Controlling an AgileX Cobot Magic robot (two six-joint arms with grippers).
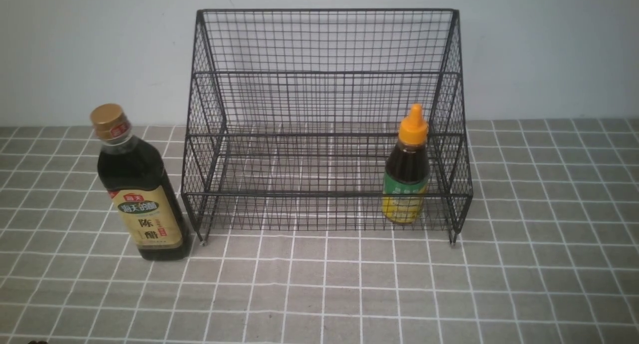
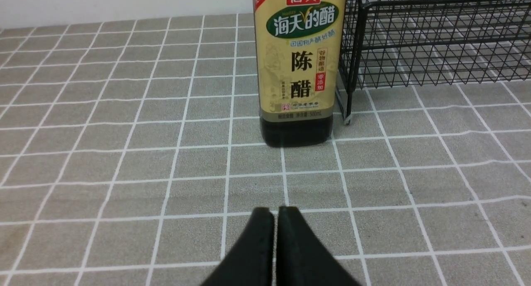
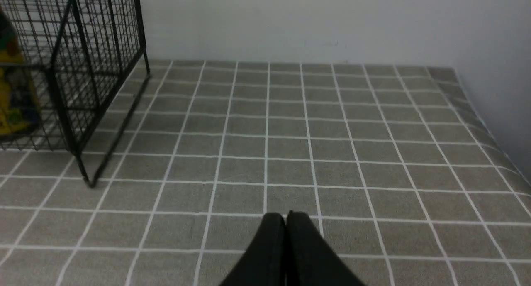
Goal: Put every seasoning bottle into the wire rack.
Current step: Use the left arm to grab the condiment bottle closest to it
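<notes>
The black wire rack [image 1: 324,74] stands at the back of the table. A tall seasoning bottle [image 1: 140,194] with a gold cap and tan label stands upright on the cloth just left of the rack's front left foot. A small seasoning bottle [image 1: 407,174] with an orange nozzle cap stands upright inside the rack's lowest tier, at its right end. In the left wrist view my left gripper [image 2: 276,209] is shut and empty, a short way in front of the tall bottle [image 2: 296,70]. My right gripper [image 3: 286,214] is shut and empty, out to the right of the rack [image 3: 83,70]. Neither gripper shows in the front view.
A grey cloth with a white grid [image 1: 349,284] covers the table. A pale wall [image 1: 549,49] runs close behind the rack. In the right wrist view the cloth's right edge [image 3: 493,136] falls away beside a wall.
</notes>
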